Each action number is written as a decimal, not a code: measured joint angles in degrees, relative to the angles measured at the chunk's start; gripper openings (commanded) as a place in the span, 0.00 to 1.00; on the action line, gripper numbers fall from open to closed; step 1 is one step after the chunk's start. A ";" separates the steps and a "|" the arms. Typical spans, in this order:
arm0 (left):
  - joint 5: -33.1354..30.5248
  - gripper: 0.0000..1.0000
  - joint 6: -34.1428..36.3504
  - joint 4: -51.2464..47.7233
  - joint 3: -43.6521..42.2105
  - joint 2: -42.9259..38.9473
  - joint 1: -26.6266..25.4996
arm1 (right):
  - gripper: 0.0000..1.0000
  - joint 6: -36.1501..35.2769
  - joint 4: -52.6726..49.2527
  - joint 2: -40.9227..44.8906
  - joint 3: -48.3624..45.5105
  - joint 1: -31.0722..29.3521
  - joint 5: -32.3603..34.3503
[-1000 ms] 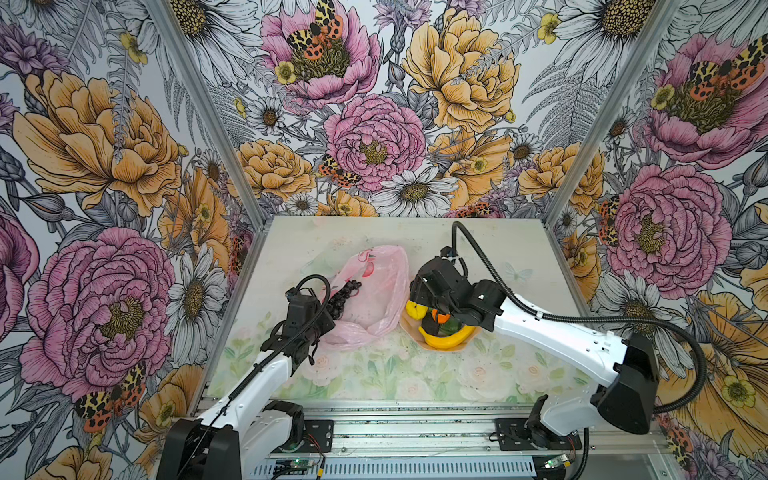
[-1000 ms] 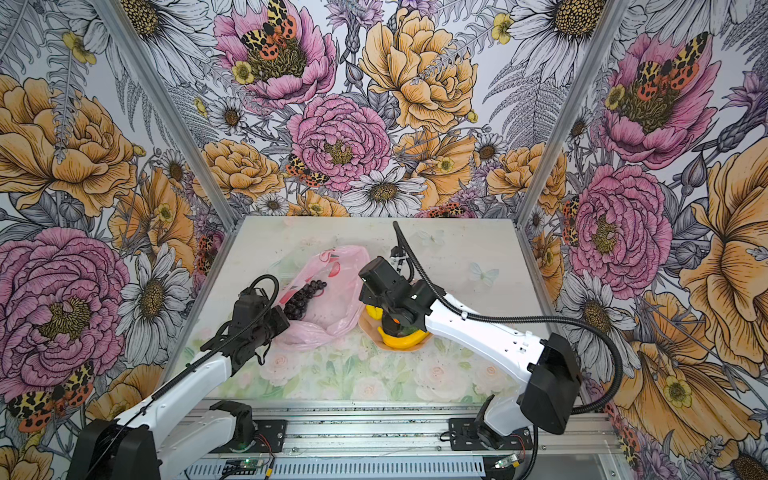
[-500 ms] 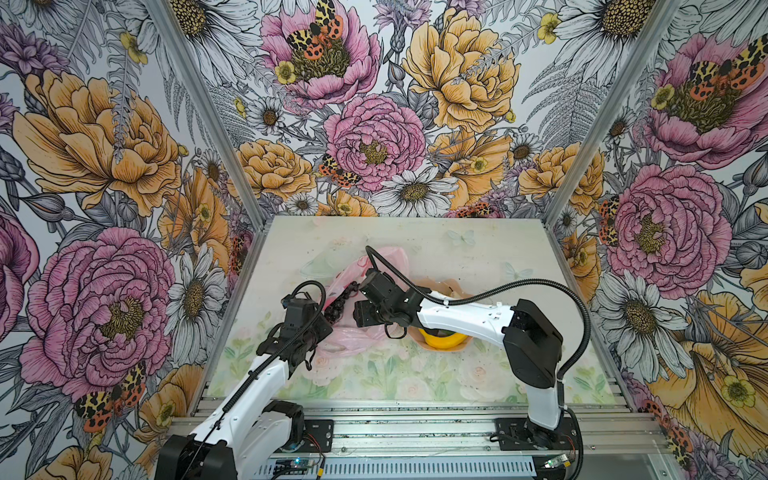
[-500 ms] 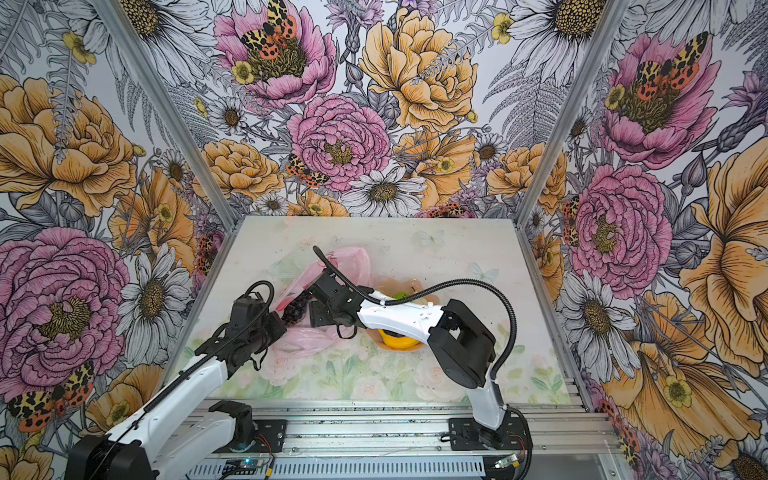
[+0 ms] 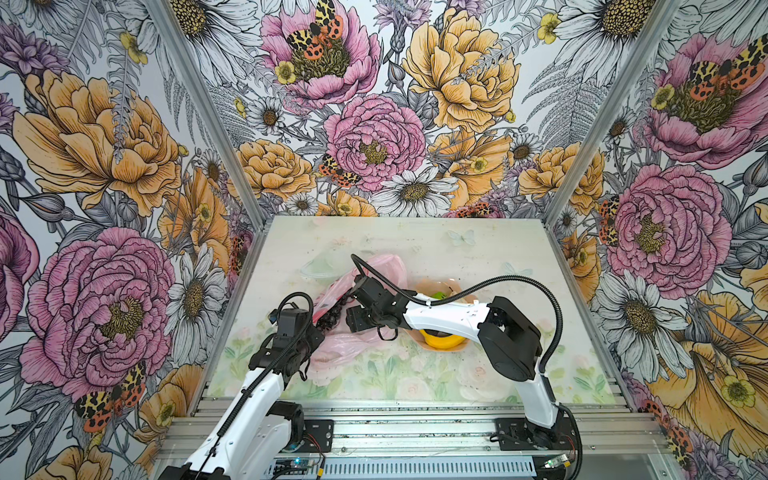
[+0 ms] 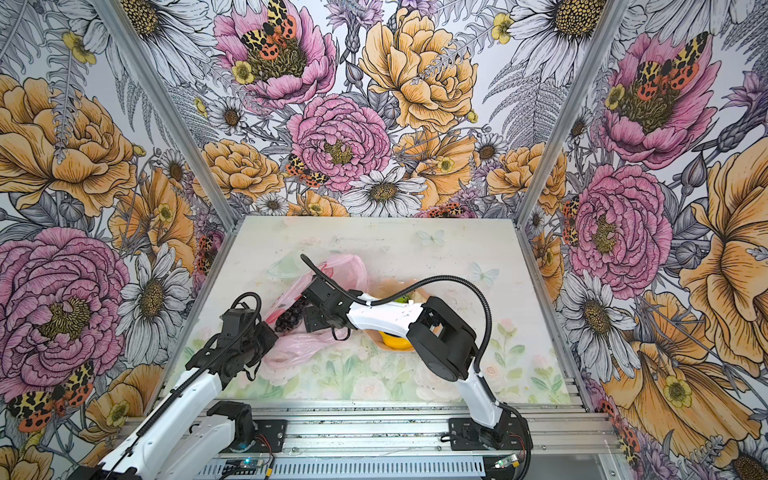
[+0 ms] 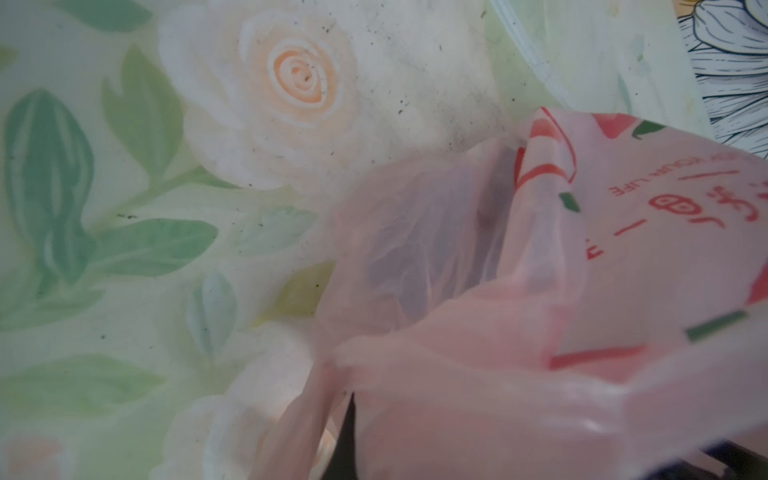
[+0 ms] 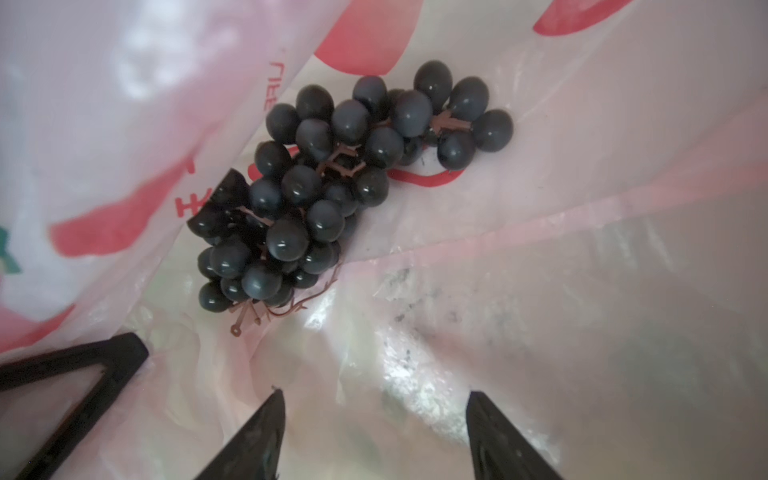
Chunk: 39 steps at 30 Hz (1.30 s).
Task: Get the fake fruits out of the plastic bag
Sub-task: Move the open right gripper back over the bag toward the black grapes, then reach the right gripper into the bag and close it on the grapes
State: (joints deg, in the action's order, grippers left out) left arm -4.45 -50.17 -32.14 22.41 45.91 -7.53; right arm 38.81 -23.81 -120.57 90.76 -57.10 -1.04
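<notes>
BAG DUTY: The right gripper, jaws wide & empty, sits inside the mouth of a thin, translucent pale-pink plastic bag w/ red prints. It is lined up on the only fruit visible in there, a black toy plastic grape bunch. In the right wrist view the grape bunch lies straight ahead of the spread fingers but apart from them, w/ bare bag film btwn. Its long axis runs slantwise across the line of approach, brown stalk end nearer the gripper, far end deeper in the bag. In both top views the bunch shows as a dark diagonal streak at the bag's left edge, just beside the right gripper, which reaches across the middle. The left gripper is closed tight & appears to pinch the bag's rim, propping the mouth up. Its wrist view shows only pink film close up over the floral table, so that hold is a judgement. Both grippers are near the grapes, but the right one is free & faces them. Next move prob. a short push fwd w/ a wrist turn, so the jaws straddle the bunch's narrow width, not its length. Other toy fruits, incl. a yellow one, already sit in a peach petal-edged bowl right of the bag, under the right arm
</notes>
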 measured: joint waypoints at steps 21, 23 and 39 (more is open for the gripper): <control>2.73 0.00 -2.93 1.64 -2.25 1.31 -0.22 | 0.91 -2.93 1.99 -12.26 13.55 -4.87 0.46; 2.86 0.00 -3.48 1.70 -3.06 0.68 -0.35 | 0.91 -2.93 2.05 -13.14 14.69 -4.87 1.27; 2.84 0.00 -5.01 2.67 -4.76 0.26 -2.49 | 0.88 -5.55 1.53 -17.90 19.45 -5.46 8.28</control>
State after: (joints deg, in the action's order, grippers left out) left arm -1.61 -55.18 -29.47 17.65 46.17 -10.02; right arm 33.26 -22.28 -138.47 110.21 -62.57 7.25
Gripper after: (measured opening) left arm 0.050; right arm 0.902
